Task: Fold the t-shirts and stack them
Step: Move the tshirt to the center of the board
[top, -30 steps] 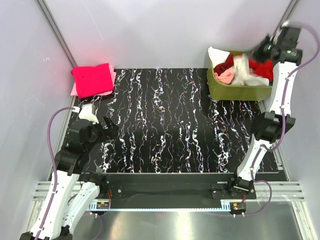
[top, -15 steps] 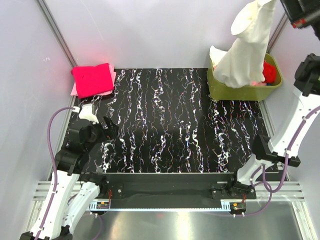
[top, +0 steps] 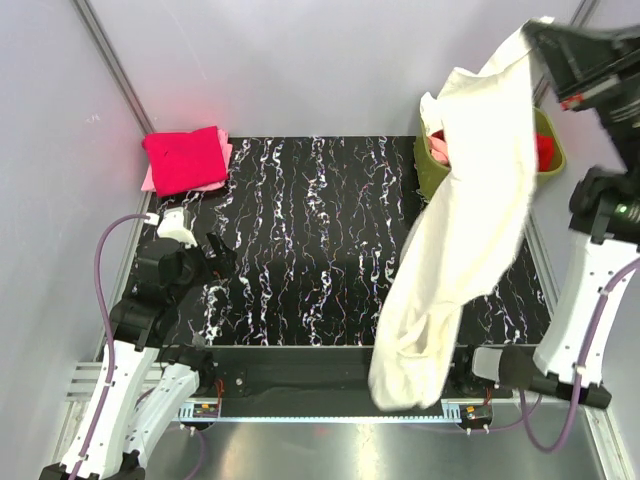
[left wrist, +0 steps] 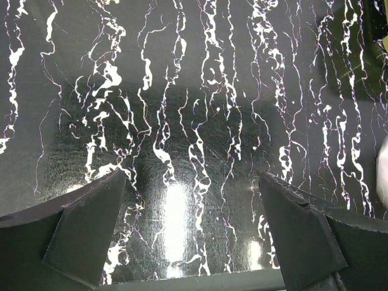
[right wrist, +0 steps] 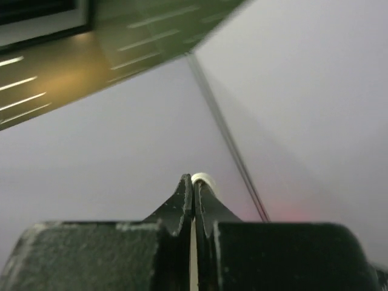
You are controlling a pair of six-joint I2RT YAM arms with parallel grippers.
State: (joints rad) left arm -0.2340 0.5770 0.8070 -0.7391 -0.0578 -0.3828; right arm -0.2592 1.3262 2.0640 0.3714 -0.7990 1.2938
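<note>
The right pincer (top: 538,28) is clamped on the large cream-white cloth t-shirt (top: 470,200), which dangles above the black marbled desk (top: 320,220); the left pincer (left wrist: 193,180) is apart (empty). Such a thin pinch could slip, dropping it crumpled.

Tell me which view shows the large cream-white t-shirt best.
Top external: the large cream-white cloth t-shirt hangs full-length from the right gripper. Right wrist shows only a sliver pinched between its fingers; left wrist, at most a pale blur at its edge.

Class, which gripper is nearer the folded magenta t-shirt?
Left. The left gripper sits just in front of the magenta t-shirt; the right gripper is high across the table.
</note>
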